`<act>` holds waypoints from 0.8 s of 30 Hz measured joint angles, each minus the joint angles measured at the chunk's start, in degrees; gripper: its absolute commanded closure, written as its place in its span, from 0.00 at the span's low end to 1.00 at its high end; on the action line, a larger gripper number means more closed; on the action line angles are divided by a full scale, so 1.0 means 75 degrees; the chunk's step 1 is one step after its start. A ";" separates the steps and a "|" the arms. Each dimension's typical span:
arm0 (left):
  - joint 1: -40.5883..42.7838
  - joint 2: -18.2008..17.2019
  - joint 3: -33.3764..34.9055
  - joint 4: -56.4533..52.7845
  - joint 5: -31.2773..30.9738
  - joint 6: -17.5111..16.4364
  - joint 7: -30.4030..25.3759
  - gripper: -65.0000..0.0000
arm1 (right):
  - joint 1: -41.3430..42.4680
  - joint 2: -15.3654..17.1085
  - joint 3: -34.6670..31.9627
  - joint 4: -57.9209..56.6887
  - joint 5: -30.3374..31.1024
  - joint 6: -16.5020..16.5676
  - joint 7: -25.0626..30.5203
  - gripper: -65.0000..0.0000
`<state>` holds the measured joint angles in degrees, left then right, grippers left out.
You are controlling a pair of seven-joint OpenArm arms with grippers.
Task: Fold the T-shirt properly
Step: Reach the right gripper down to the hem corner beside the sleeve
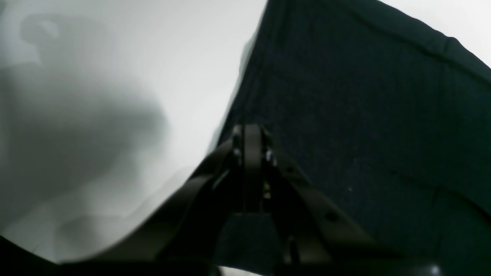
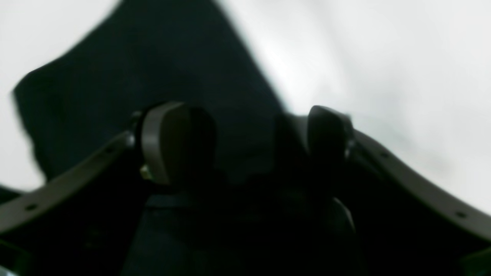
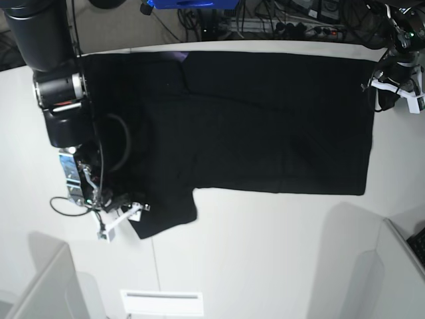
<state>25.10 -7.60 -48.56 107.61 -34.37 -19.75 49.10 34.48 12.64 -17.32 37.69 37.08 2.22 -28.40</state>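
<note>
The large black short-sleeved cloth T-shirt [image 3: 265,126] lies spread flat across the far half of the white tabletop [image 3: 265,252], its plain side up, with no print showing. Its long body runs from the table's left side to the right, where a straight edge ends near the table's right border. One sleeve [image 3: 163,212] projects toward the near side at the garment's left end. The cloth shows shallow creases but no completed fold.

The right gripper [image 3: 126,214], on the left in the base view, sits low at the tip of that sleeve. In the right wrist view its two fingers [image 2: 174,142] stand well apart, released, with dark cloth [image 2: 153,76] lying beneath and between them; nothing is clamped.

The left gripper [image 3: 392,83], on the right in the base view, hovers well above the table near the garment's right edge. In the left wrist view its jaws are clenched tight together above the edge of the black fabric [image 1: 364,115]. No cloth is pinched between them; the tips [image 1: 251,142] meet in the air, well above the fabric.

Cables and a power strip [image 3: 279,26] lie beyond the table's far edge.
</note>
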 measured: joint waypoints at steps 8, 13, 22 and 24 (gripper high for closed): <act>0.0003 -0.0006 0.0000 0.0000 0.0006 0.0006 0.0000 1.00 | -0.0035 0.0067 -0.0003 -0.0044 0.0023 0.0000 0.0207 0.71; -0.0023 -0.0006 0.0000 -0.0003 0.0009 0.0009 0.0003 1.00 | 0.0009 0.0102 0.0012 -0.0551 0.0134 0.0038 0.0737 1.00; -0.0991 -0.0303 0.0085 -0.0329 0.0370 -0.0029 0.0023 0.16 | 0.0012 0.0079 0.0015 -0.0539 0.0117 0.0035 0.0723 1.00; -0.1623 -0.0487 0.0169 -0.0790 0.1067 0.0032 -0.0023 0.16 | 0.0012 0.0061 0.0015 -0.0539 0.0090 0.0035 0.0731 1.00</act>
<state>12.93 -11.25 -47.29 101.69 -26.37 -19.51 48.93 34.57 13.10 -17.21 33.65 37.76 2.48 -22.92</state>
